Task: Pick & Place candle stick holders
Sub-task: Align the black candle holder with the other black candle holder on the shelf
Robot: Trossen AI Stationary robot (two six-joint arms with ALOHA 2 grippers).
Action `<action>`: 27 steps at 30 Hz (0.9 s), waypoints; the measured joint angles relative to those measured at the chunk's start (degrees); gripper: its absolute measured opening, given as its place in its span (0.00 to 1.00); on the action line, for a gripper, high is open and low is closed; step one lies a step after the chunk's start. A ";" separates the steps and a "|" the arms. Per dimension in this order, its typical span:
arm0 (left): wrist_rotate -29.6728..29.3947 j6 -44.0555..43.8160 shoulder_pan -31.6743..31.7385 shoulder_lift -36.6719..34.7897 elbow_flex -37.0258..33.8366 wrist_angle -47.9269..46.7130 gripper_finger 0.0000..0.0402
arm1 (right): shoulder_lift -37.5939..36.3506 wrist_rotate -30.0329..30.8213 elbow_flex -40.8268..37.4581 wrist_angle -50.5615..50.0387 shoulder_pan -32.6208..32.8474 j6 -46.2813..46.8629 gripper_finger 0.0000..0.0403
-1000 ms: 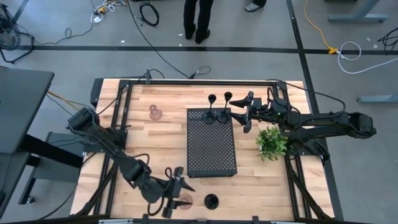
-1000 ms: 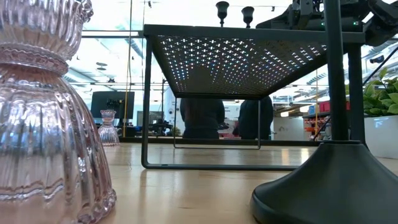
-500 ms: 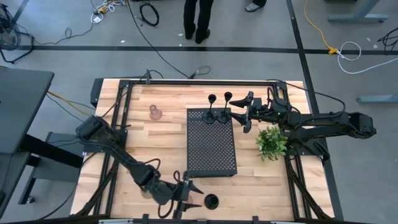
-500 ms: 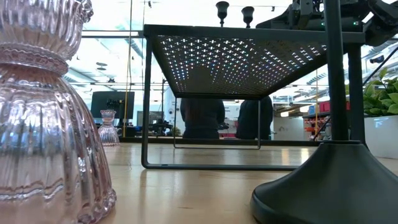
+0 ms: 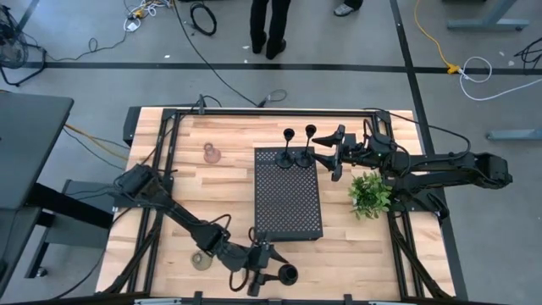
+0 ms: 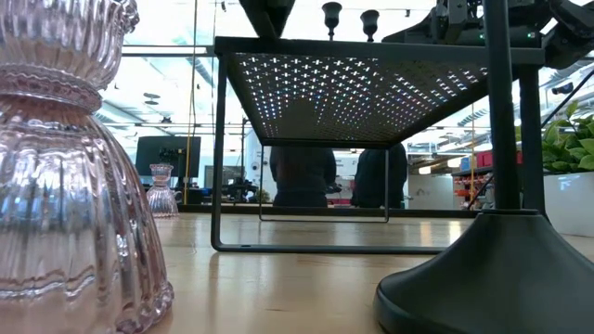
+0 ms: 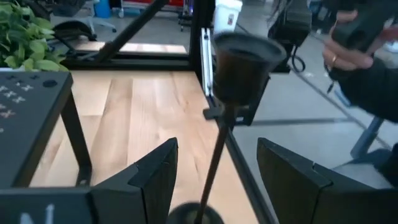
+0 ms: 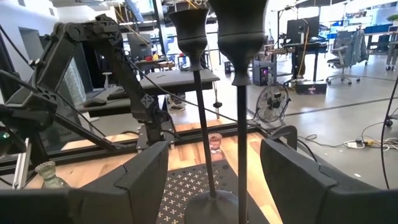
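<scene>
A slim black candle stick holder (image 5: 288, 274) stands on its round base near the table's near edge. My left gripper (image 7: 214, 180) is open and about level. Its fingers stand on either side of the holder's stem (image 7: 217, 149) without touching it, below the cup (image 7: 245, 59). Two more black holders (image 5: 289, 138) (image 5: 310, 134) stand on the far end of the black perforated tray (image 5: 288, 199). My right gripper (image 5: 337, 154) waits open beside them. A pink holder (image 6: 65, 176) stands left of the black one's base (image 6: 492, 274). An olive holder (image 5: 201, 260) sits at the near left and another pink one (image 5: 210, 153) at the far left.
A green leafy plant (image 5: 369, 193) stands right of the tray, under my right arm. The tray stands on thin legs (image 6: 216, 148) with open room beneath. A dark frame rail (image 7: 205, 56) runs along the table's edge beyond the black holder. A person's hand (image 7: 348, 43) shows beyond it.
My left gripper has travelled along the near edge toward the table's right and sunk lower, toward the black holder. Its fingers now flank the stem. The arm's move has uncovered the olive holder at the near left. No holder has moved.
</scene>
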 joint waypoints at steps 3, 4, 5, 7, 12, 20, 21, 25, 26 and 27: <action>0.32 0.90 0.42 0.85 0.04 1.98 0.55 | 0.00 0.02 0.00 -0.27 0.00 0.00 0.64; 0.40 1.19 0.57 1.14 0.05 2.71 0.55 | 0.00 0.02 0.00 -0.36 0.00 0.00 0.64; 0.94 1.23 0.69 1.22 0.05 3.12 0.55 | 0.00 0.02 0.00 -0.48 0.00 0.00 0.64; 2.59 1.06 1.06 1.25 0.05 3.56 0.55 | 0.00 0.03 0.00 -0.68 0.00 0.01 0.64; 6.27 1.59 1.48 2.97 0.05 8.93 0.55 | 0.00 0.08 0.00 -0.88 0.00 -0.04 0.64; 7.90 1.33 2.13 5.27 -0.08 11.59 0.55 | 0.00 0.15 0.00 -1.54 -0.01 -0.07 0.64; 7.74 1.33 2.20 5.27 -0.08 11.78 0.55 | 0.00 0.15 0.00 -1.56 0.00 -0.07 0.64; 7.03 2.45 2.22 5.26 -0.08 13.58 0.54 | 0.00 0.15 0.00 -1.70 -0.01 -0.07 0.64; 7.02 2.57 2.24 5.25 -0.08 13.58 0.53 | 0.00 0.15 0.00 -1.82 -0.01 -0.07 0.64; 7.03 2.59 2.23 5.25 -0.08 13.45 0.52 | 0.00 0.15 0.00 -1.95 0.00 -0.07 0.64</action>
